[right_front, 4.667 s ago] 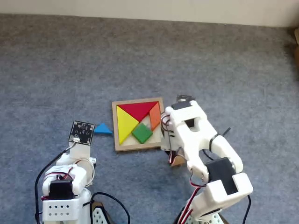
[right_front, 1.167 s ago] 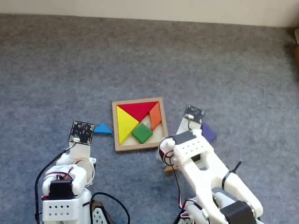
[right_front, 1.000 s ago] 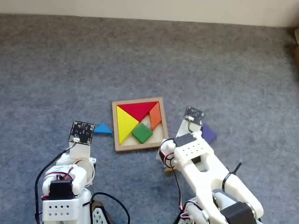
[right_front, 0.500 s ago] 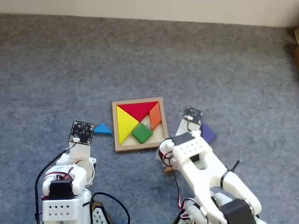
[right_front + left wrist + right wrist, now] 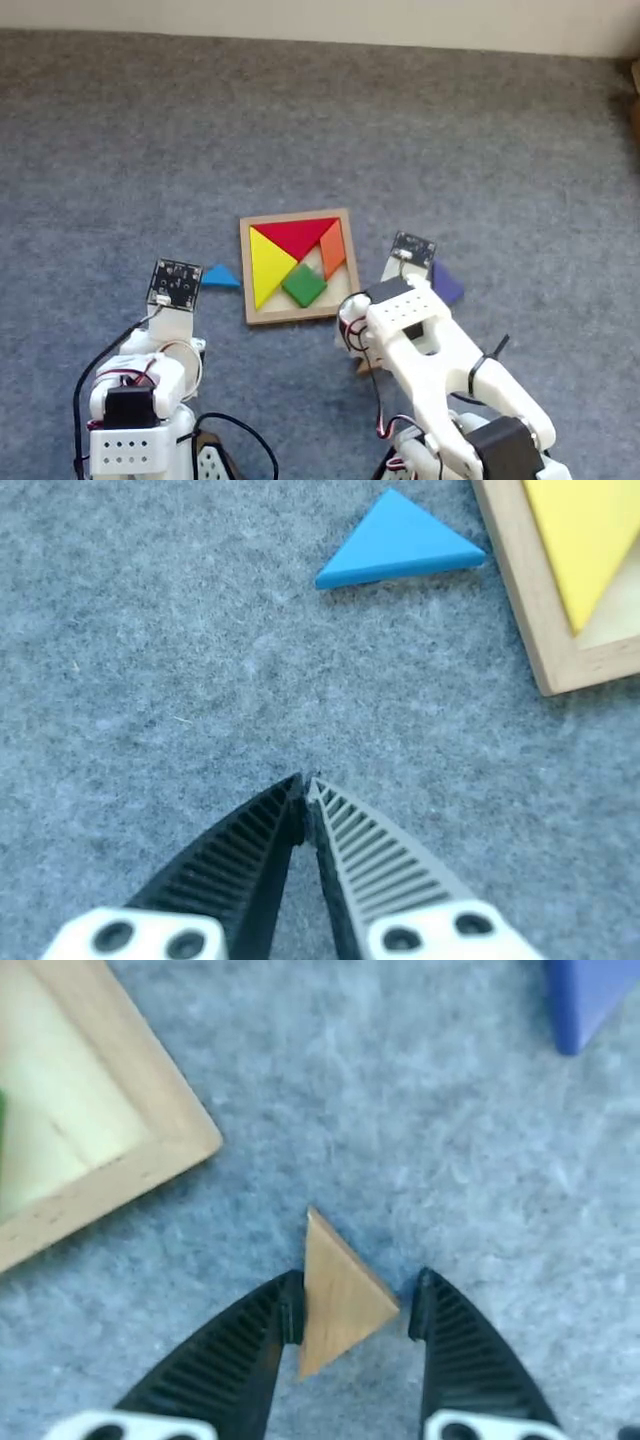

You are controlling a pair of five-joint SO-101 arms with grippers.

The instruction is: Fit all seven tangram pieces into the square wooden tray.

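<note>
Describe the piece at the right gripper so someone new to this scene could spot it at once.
Start at the square wooden tray on the grey carpet; just off its corner nearest the right arm, a small triangle lies between the fingers of the right gripper. Unlike the blue triangle and the purple piece nearby, it is plain unpainted wood.

We see a grey carpet (image 5: 480, 130) carrying the wooden tray (image 5: 245, 270), with a blue triangle (image 5: 222, 277), a purple piece (image 5: 447, 286) and a tan triangle (image 5: 340, 1300) lying around it
</note>
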